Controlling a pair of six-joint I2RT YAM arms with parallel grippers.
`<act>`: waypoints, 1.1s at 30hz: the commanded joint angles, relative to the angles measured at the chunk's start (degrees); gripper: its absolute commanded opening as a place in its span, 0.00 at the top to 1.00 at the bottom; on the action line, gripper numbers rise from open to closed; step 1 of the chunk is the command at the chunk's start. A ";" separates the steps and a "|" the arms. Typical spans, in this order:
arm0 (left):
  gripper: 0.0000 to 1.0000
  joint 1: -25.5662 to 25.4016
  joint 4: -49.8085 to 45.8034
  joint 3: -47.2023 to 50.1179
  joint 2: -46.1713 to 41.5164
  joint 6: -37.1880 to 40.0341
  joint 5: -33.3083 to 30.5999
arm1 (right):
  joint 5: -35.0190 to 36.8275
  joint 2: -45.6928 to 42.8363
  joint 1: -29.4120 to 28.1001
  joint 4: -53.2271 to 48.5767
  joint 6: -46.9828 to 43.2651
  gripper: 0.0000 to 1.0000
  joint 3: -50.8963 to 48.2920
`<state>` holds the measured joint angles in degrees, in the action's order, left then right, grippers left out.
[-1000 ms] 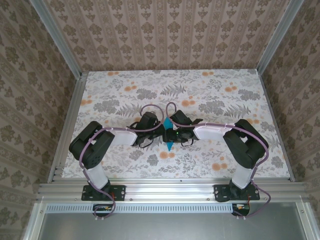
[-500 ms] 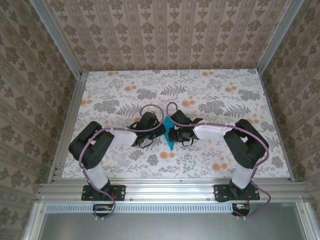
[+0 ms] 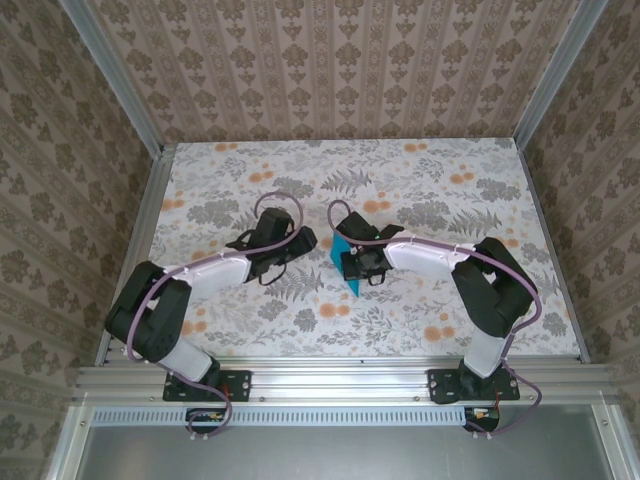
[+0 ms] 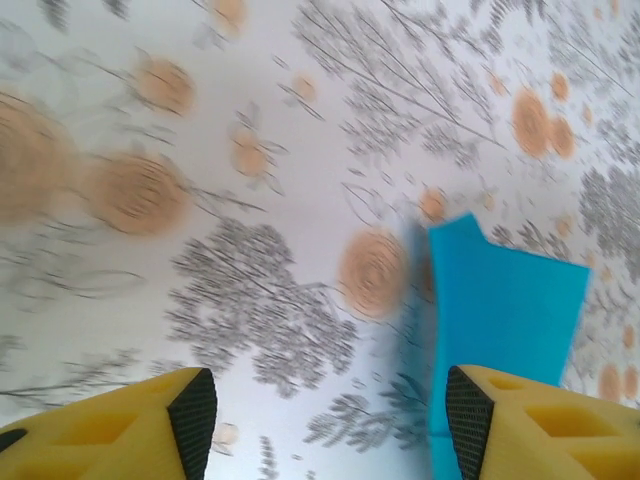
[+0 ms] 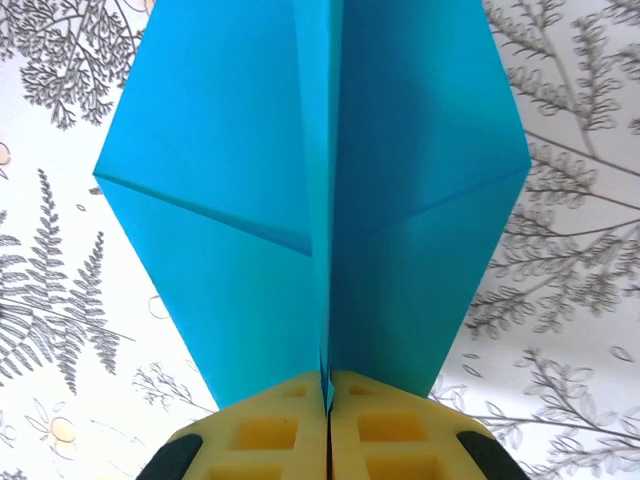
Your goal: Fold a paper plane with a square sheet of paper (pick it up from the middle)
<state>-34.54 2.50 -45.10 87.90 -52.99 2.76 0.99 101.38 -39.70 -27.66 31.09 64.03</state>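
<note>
Top external puts the paper plane (image 3: 351,285) on edge over the table (image 3: 450,190), pinched by the right gripper (image 3: 352,264), with the left gripper (image 3: 300,244) near it and bare room all around. Left wrist shows spread fingers (image 4: 190,415) holding nothing, teal paper beside one. Right wrist shows pads (image 5: 265,430) pressed together on the centre crease; the paper looks light, floppy and crushable, best gripped along that stiffer layered spine.

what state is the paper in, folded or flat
Folded. The paper has a centre crease with slanted flaps either side, and the right gripper is shut on that crease.
</note>
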 commanded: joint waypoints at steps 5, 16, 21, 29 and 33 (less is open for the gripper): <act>0.33 2.90 -8.12 0.14 -1.78 3.15 -1.56 | 7.15 4.04 -0.49 -8.70 -4.35 0.88 5.90; 0.32 3.34 -7.95 1.55 -1.49 3.20 -1.50 | 8.73 8.80 -1.68 -10.99 -5.67 0.79 10.35; 0.32 3.52 -8.13 1.52 -1.15 3.35 -1.40 | 9.64 10.59 -2.12 -11.37 -5.60 0.79 11.00; 0.31 3.78 -8.73 1.41 -1.17 3.51 -1.49 | 9.88 12.56 -2.24 -11.56 -5.13 0.79 11.21; 0.31 3.87 -9.20 1.11 -1.22 3.59 -1.51 | 10.04 13.17 -2.21 -11.71 -4.81 0.84 11.29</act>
<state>-31.07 -4.75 -44.23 87.57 -50.89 1.72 9.06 112.31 -41.54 -36.67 26.72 74.61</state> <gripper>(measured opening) 0.688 0.173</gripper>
